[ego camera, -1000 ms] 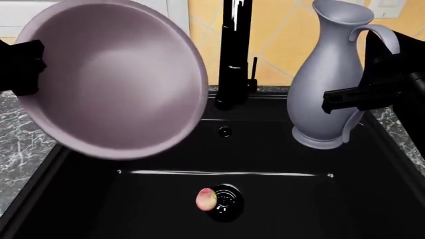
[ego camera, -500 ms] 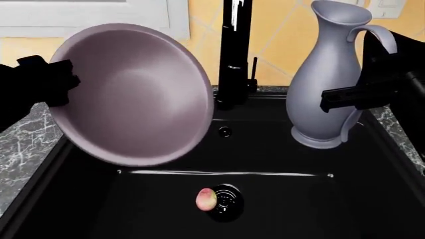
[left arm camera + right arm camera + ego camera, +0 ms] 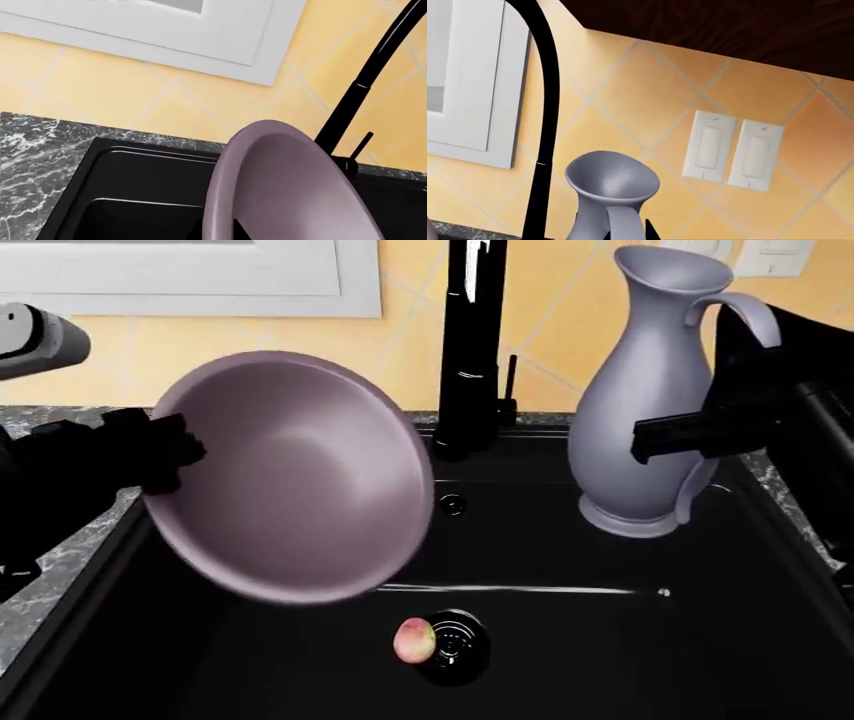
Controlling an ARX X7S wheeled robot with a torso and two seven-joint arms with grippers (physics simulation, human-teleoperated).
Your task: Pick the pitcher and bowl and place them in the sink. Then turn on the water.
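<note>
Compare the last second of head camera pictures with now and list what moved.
The bowl, gripped at its rim by the left gripper, came down and toward the sink. The pitcher, held by the right gripper, edged slightly left. The faucet and the small pink fruit by the drain stayed put.

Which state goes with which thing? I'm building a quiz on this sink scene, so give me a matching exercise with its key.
Things:
1. bowl
2. pitcher
3. small pink fruit
4. faucet

States:
A. lying beside the drain
B. tilted on edge, held at its rim by the left gripper
C. upright, held by the right gripper
D. standing behind the basin, glossy black

Pairs: 1-B, 2-C, 3-A, 4-D
</note>
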